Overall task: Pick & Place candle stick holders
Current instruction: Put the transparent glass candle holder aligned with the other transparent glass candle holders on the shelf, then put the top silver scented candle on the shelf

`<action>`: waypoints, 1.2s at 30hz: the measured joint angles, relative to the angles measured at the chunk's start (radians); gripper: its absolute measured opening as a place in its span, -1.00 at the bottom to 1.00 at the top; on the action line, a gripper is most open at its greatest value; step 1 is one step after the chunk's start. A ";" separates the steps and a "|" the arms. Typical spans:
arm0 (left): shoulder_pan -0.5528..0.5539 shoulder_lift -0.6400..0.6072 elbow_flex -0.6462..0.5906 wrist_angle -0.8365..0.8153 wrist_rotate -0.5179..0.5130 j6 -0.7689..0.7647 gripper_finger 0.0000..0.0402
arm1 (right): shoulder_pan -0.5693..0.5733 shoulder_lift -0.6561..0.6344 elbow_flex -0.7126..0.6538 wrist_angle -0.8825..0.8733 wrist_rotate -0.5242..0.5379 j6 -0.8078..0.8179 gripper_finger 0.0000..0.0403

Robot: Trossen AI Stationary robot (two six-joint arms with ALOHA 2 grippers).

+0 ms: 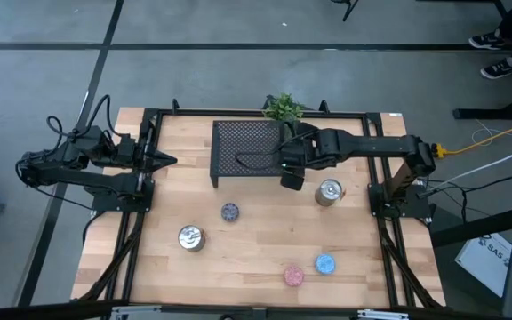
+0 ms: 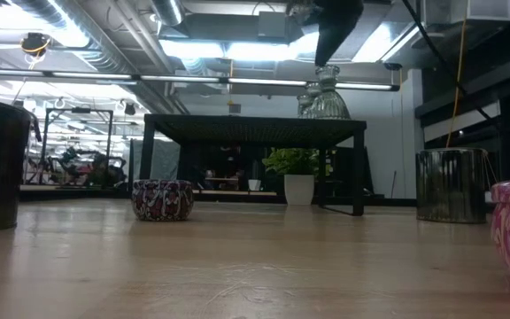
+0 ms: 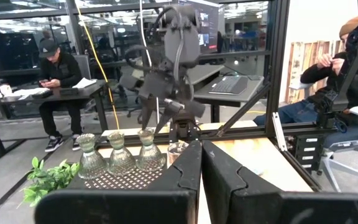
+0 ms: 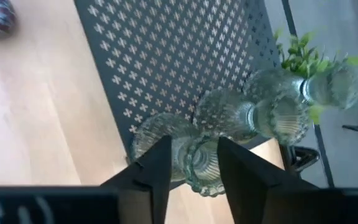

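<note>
Three olive-green glass holders (image 3: 121,154) stand in a row on the black mesh rack (image 1: 243,147), near its right edge. My right gripper (image 4: 194,146) hangs over the rack's right end (image 1: 290,171) and is opening around the nearest holder (image 4: 197,165). On the wood lie two silver holders (image 1: 329,192) (image 1: 191,238), a purple one (image 1: 229,212), a pink one (image 1: 293,276) and a blue one (image 1: 324,264). My left gripper (image 1: 163,160) waits shut and empty at the table's left edge. My right gripper is letting go of the upper cup (image 4: 194,168) of the glass holder between its two fingers. The fingers come from above and point down. The holder is upright, and its base (image 2: 328,111) rests on the rack's top.
A small green plant (image 1: 283,108) stands just behind the rack's far right corner. Black frame rails (image 1: 380,160) run along the table's sides. Bare wood lies in front of the rack between the loose holders. People sit at desks beyond the table.
</note>
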 joint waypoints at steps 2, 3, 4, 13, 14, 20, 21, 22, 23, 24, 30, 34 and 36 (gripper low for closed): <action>0.000 0.000 0.000 0.000 0.000 0.000 -0.96 | 0.008 0.000 0.026 -0.001 0.000 -0.009 -0.29; 0.000 0.000 0.000 0.000 0.000 0.000 -0.96 | 0.011 0.000 0.038 -0.001 0.000 -0.010 -0.27; 0.000 0.000 0.000 0.000 0.000 0.000 -0.97 | 0.015 0.000 0.049 0.000 0.000 -0.011 -0.26; 0.000 0.000 0.000 0.000 0.000 0.000 -0.96 | 0.075 -0.001 0.074 0.015 -0.251 0.005 -0.24; 0.000 0.000 0.000 0.000 0.000 0.000 -0.96 | 0.087 -0.001 0.074 0.015 -0.279 0.017 -0.24; 0.000 0.000 0.000 0.000 0.000 0.000 -0.97 | 0.193 -0.001 0.074 -0.039 -0.312 0.070 -0.24; 0.000 0.000 0.000 0.000 0.000 0.000 -0.96 | 0.212 -0.001 0.074 -0.053 -0.288 0.083 -0.24; 0.000 0.000 0.000 0.000 0.000 0.000 -0.96 | 0.230 -0.002 0.069 -0.061 -0.260 0.101 -0.24; 0.000 0.000 0.000 0.000 0.000 0.000 -0.96 | 0.247 -0.003 0.063 -0.073 -0.229 0.119 -0.24; 0.000 0.000 0.000 0.000 0.000 0.000 -0.96 | 0.262 -0.003 0.057 -0.091 -0.197 0.141 -0.24; 0.000 0.000 0.000 0.000 0.000 0.000 -0.97 | 0.337 -0.006 0.027 -0.161 -0.116 0.276 -0.24; 0.000 0.000 0.000 0.000 0.000 0.000 -0.96 | 0.367 -0.006 -0.013 -0.188 -0.091 0.357 -0.24; 0.000 0.000 0.000 0.000 0.000 0.000 -0.96 | 0.379 -0.006 -0.040 -0.192 -0.089 0.395 -0.24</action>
